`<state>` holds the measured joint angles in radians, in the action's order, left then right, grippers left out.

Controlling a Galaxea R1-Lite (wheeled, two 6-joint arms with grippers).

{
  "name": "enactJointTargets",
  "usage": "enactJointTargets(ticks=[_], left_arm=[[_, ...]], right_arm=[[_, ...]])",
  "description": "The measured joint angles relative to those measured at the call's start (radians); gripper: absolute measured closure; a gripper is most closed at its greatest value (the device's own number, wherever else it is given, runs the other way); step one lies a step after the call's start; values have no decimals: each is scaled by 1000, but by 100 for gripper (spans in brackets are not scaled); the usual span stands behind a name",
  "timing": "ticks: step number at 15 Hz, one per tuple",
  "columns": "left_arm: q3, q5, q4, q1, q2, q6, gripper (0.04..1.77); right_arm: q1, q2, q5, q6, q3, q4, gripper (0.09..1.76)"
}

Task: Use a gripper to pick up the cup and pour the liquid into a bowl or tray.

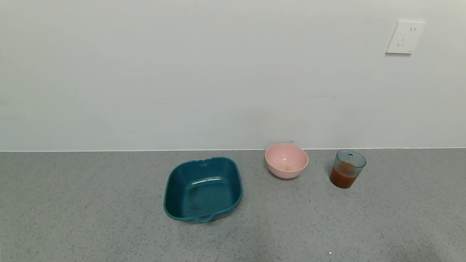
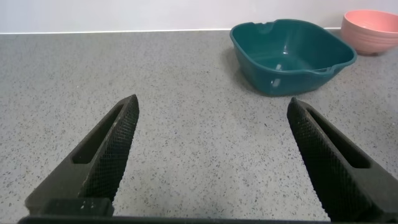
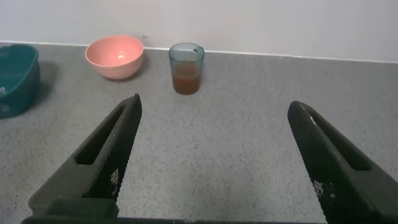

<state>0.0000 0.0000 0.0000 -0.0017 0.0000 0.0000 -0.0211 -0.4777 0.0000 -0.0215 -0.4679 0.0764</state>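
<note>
The translucent blue-grey cup (image 1: 347,168) stands upright at the back right of the grey counter, about half full of reddish-brown liquid (image 1: 342,178). The pale pink bowl (image 1: 286,160) sits to its left, near the wall, apart from it. Neither gripper shows in the head view. My right gripper (image 3: 211,109) is open and empty above bare counter, well short of the cup (image 3: 186,68) and the bowl (image 3: 115,56). My left gripper (image 2: 211,106) is open and empty over bare counter, with the bowl (image 2: 372,31) far off.
A dark teal squarish tray (image 1: 202,188) with handles sits left of the bowl; it also shows in the left wrist view (image 2: 291,55) and at the edge of the right wrist view (image 3: 15,78). A wall with a white socket (image 1: 405,37) runs behind the counter.
</note>
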Motion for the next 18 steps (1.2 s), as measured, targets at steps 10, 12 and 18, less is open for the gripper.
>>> enactJointTargets(ticks=[10,12,18], left_arm=[[0,0,0,0,0,0,9],[0,0,0,0,0,0,9],[0,0,0,0,0,0,9]], right_arm=[[89,-674,2,7,14,-350,14],[120,-799,0,21,24,-425,14],[178,-1134,-68,69,41,-710,14]])
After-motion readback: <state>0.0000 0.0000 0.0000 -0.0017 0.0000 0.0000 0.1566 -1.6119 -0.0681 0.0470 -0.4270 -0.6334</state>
